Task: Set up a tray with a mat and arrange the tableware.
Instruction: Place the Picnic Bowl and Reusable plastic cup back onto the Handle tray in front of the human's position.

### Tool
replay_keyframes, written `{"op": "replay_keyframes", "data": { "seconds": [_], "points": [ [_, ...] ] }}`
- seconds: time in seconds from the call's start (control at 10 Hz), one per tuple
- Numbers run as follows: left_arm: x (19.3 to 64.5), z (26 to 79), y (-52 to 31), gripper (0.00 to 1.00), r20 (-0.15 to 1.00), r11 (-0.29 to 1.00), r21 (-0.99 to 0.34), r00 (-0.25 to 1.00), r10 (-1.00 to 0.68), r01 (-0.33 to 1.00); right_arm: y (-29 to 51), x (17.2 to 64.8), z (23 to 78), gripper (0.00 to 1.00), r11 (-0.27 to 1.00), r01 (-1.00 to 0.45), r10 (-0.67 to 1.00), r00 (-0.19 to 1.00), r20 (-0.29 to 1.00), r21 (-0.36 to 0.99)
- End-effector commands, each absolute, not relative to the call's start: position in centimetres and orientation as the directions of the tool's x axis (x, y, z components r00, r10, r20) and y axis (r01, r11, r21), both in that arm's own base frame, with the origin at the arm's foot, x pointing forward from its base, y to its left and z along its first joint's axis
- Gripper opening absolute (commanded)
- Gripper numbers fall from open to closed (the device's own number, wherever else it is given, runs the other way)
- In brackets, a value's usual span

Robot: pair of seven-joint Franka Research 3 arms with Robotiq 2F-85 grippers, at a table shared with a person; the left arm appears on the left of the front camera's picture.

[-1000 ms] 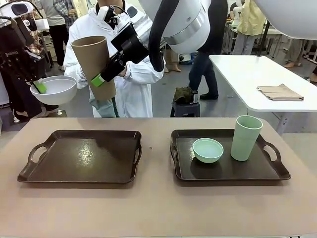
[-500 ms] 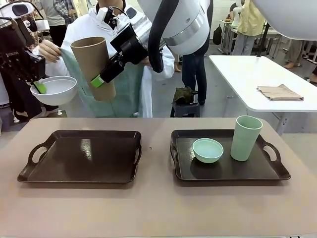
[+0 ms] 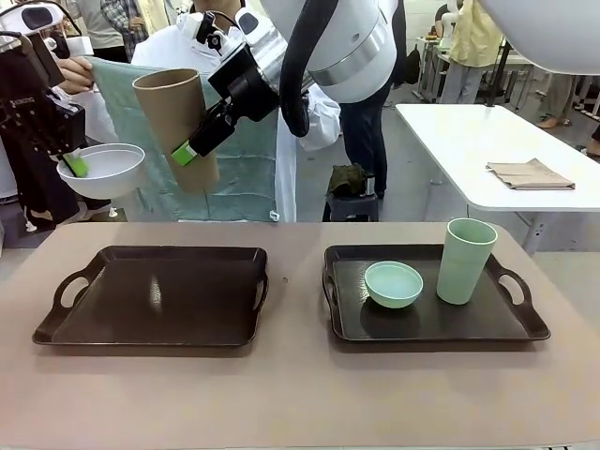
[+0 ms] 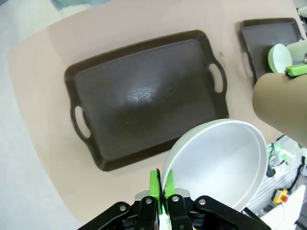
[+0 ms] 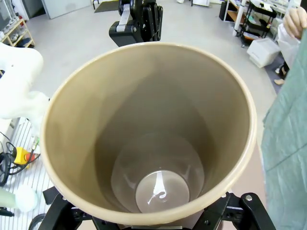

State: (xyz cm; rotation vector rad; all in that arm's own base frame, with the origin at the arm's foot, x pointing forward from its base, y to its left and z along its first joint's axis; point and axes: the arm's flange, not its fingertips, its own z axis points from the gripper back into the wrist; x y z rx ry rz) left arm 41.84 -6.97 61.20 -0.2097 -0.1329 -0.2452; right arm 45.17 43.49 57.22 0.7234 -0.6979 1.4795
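My left gripper (image 3: 73, 165) is shut on the rim of the white bowl (image 3: 103, 169), held in the air at the far left above the table; in the left wrist view the bowl (image 4: 220, 163) is pinched between the green pads. My right gripper (image 3: 186, 152) is shut on the tan-brown cup (image 3: 176, 117), held high and tilted over the left tray's far edge; its inside (image 5: 148, 134) is empty. Behind both, the person holds a mint-green mat (image 3: 239, 150) spread out and hanging. The left tray (image 3: 159, 300) is bare. The right tray (image 3: 431, 336) carries the mint bowl (image 3: 393, 283) and the mint cup (image 3: 466, 261).
The two dark trays lie side by side on the tan table (image 3: 300, 394), with free room in front of them. A white table (image 3: 487, 141) with a folded brown cloth (image 3: 530, 174) stands at the back right. From the left wrist the bare tray (image 4: 144, 96) lies below.
The person has lifted the mint-green mat and spread it wide behind the cup and bowl. Both arms have stayed in place with their loads.
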Motion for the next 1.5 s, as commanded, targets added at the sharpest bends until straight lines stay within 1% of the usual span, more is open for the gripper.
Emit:
{"op": "replay_keyframes", "data": {
  "seconds": [0.0, 1.4],
  "points": [
    [41.76, 61.19, -7.00, 0.00, 0.157, 0.947, -0.189, 0.960, -0.231, 0.259, 43.56, 45.08, 57.22, 0.24, -0.034, -0.999, 0.622, -0.021, 0.783, 0.000],
    [41.76, 61.19, -7.00, 0.00, 0.157, 0.947, -0.189, 0.960, -0.231, 0.259, 43.56, 45.08, 57.22, 0.24, -0.034, -0.999, 0.622, -0.021, 0.783, 0.000]
  ]
}}
